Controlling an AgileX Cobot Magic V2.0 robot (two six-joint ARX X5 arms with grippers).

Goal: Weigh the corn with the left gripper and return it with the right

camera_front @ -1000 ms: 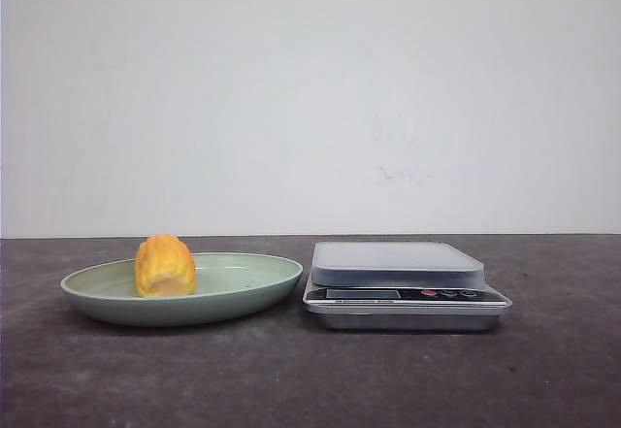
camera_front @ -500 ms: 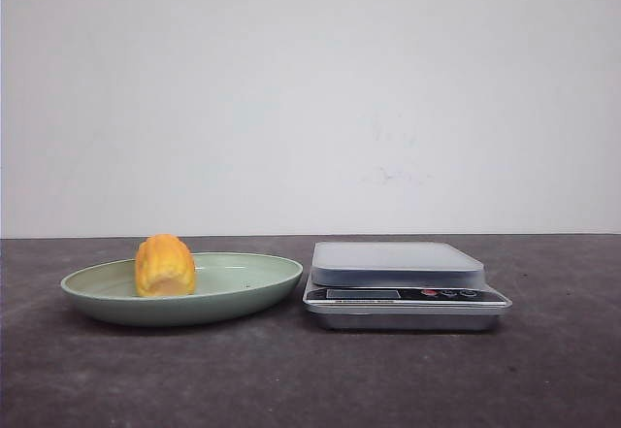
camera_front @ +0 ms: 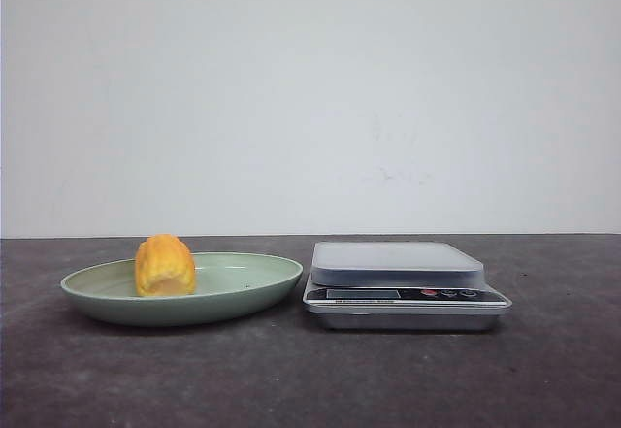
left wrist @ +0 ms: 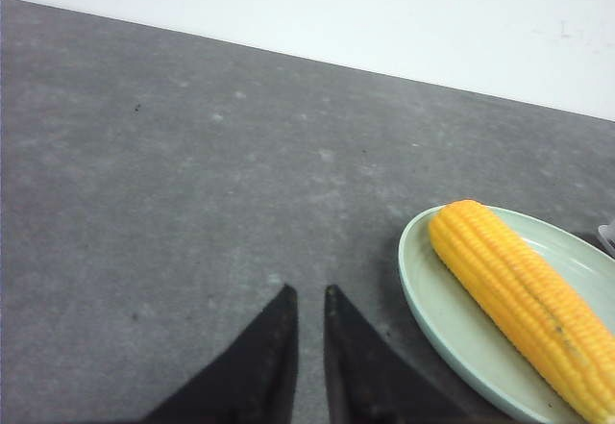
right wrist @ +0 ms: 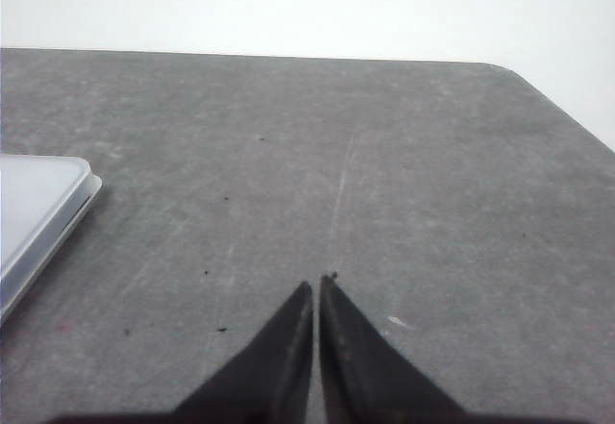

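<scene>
The corn (camera_front: 165, 266) lies in the green plate (camera_front: 243, 287) beside the scale (camera_front: 403, 282), while the left tool (left wrist: 307, 299) and right tool (right wrist: 316, 287) sit clenched and empty over the surface (camera_front: 291, 379).

One corn (camera_front: 165, 266), one plate (camera_front: 243, 297), one scale (camera_front: 403, 287).

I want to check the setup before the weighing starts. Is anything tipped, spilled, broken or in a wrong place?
Nothing stands out. The corn lies in the green plate, the scale sits level beside it, and its platform is bare.
</scene>
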